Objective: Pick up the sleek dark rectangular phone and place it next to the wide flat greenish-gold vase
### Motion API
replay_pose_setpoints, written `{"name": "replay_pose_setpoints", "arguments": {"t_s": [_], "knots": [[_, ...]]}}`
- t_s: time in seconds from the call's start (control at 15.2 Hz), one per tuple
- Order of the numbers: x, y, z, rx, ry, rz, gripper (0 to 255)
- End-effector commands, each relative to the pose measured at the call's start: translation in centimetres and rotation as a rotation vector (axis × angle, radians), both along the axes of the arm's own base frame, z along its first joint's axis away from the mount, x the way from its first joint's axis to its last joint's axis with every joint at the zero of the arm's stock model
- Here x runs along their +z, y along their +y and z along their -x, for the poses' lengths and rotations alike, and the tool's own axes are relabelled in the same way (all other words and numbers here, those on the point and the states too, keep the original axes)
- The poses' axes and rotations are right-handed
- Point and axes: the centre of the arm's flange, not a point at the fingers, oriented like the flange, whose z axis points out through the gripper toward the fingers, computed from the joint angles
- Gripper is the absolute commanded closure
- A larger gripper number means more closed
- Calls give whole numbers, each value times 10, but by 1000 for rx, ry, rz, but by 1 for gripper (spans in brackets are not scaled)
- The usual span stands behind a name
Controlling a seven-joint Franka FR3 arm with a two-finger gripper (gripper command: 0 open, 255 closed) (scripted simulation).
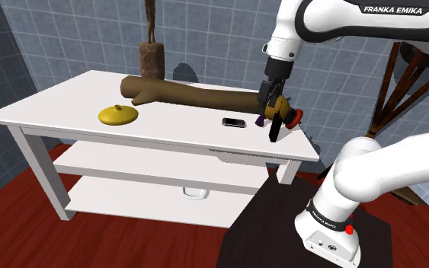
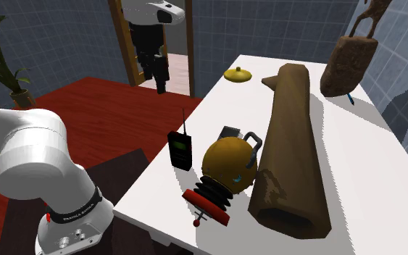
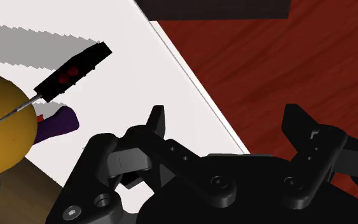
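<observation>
Shoulder view, phone (image 1: 234, 122) flat on table (image 1: 68, 99), wrist view, pincer (image 3: 226, 122) spread apart

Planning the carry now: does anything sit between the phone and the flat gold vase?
Nothing visible does. The tabletop between the phone and the vase is bare. The long brown log lies alongside that stretch, farther back in the shoulder view, not across it.

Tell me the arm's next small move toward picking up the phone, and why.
Probably shift the gripper sideways over the table toward the phone before lowering. Its fingers stand open, high up near the table's edge, while the phone lies flat further in, close to an upright black radio it should avoid.
</observation>
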Motion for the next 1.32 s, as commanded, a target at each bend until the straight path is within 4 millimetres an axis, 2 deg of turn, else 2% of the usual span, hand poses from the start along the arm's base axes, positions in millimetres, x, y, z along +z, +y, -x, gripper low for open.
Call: {"name": "replay_pose_setpoints", "arguments": {"t_s": [0.0, 0.59, 1.25], "knots": [[0, 0, 0, 0, 0, 0, 0], [-65, -73, -62, 157, -12, 25, 0], [-135, -143, -144, 331, -26, 53, 0]]}}
